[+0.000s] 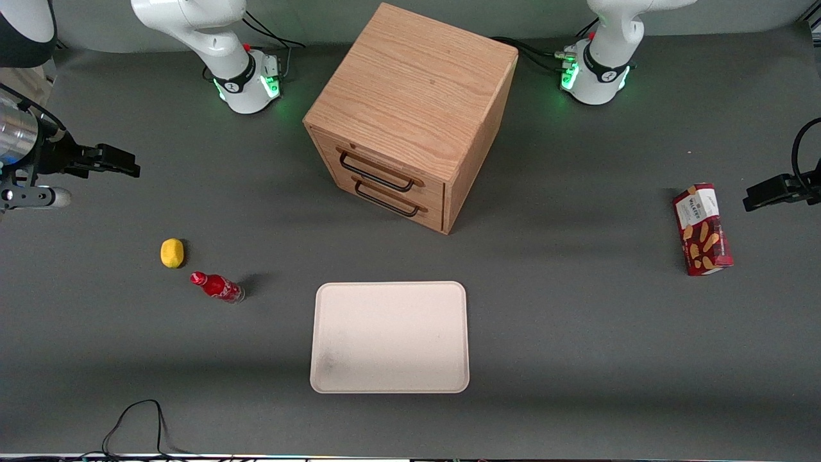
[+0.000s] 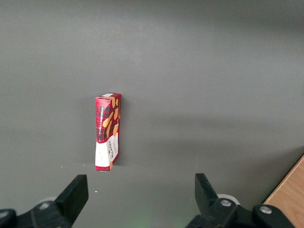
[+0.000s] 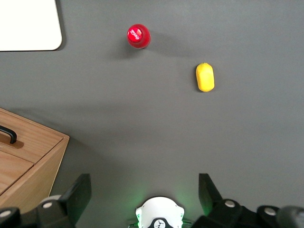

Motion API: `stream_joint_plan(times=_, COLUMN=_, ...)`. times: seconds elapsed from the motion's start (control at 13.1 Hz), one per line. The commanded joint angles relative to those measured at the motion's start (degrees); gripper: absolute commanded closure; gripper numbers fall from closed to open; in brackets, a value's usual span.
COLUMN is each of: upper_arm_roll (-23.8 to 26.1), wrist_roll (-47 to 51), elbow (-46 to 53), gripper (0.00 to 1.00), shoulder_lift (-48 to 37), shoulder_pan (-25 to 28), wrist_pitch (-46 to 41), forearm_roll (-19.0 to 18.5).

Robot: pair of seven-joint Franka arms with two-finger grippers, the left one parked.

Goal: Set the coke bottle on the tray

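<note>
White, rounded arm [image 1: 192,25] on a base [image 1: 247,86] glowing green, black cables trailing; the gripper [image 1: 106,162], high toward the working arm's end, has black fingers [image 3: 76,197].

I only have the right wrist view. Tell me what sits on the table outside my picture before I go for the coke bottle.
Observer: A dark red biscuit box lies toward the parked arm's end of the table.
Operator: Give me the tray's whole position.
Observer: The tray lies flat, nearer to the front camera than the drawer cabinet, with nothing on it.
Operator: Now place the gripper for me.
Observer: The gripper hangs above the table toward the working arm's end, farther from the front camera than the yellow ball and the coke bottle.
</note>
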Motion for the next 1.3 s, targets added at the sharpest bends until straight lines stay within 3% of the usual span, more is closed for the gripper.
stream_joint_plan(times=0.0, upper_arm_roll=0.5, wrist_roll=-2.6, elbow=1.1, gripper=0.0, shoulder_lift=0.4, shoulder_pan=-1.1, wrist_pitch=-1.1, forearm_roll=0.7)
stream_joint_plan(times=1.22, upper_arm_roll=0.5, wrist_roll=-1.8, elbow=3.8, gripper=0.0, shoulder_lift=1.8, shoulder_pan=-0.5, wrist_pitch=-2.8, forearm_roll=0.7)
